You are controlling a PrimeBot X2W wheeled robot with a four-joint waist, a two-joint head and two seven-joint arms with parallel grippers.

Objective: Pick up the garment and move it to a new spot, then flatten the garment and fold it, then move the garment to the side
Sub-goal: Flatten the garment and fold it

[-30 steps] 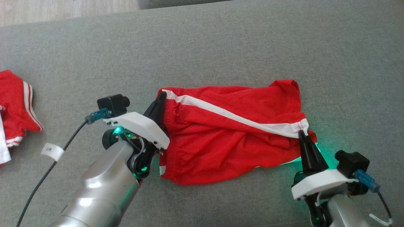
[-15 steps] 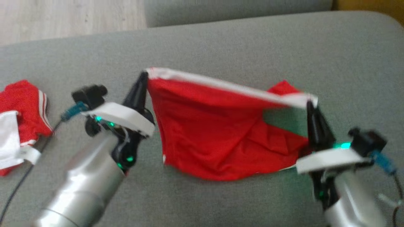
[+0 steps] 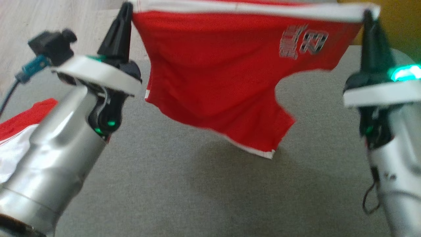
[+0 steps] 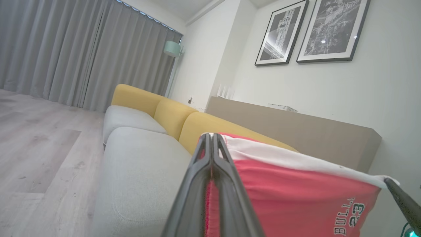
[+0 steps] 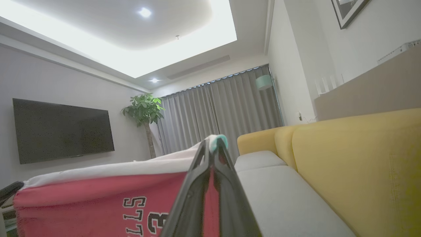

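Note:
The garment [image 3: 213, 75], red shorts with a white band along the top edge and a number print, hangs in the air above the grey cushion [image 3: 184, 191], stretched between my two grippers. At the upper left, my left gripper [image 3: 126, 10] is shut on the white band's left end, as the left wrist view [image 4: 212, 140] confirms. My right gripper [image 3: 367, 14] is shut on the band's right end, its tips pinching white cloth in the right wrist view [image 5: 212, 144]. One leg hangs lowest, its white hem [image 3: 263, 151] clear of the cushion.
Another red and white garment [image 3: 19, 131] lies on the cushion at the left, partly behind my left forearm. Wooden floor [image 3: 49, 16] shows beyond the far left edge. A yellow sofa back [image 5: 355, 158] rises at the right, with more grey seat cushions [image 4: 138, 171] beyond.
Both grippers have lifted the shorts off the cushion and pulled the white band taut between them. The shorts now hang free. The head camera has tilted too.

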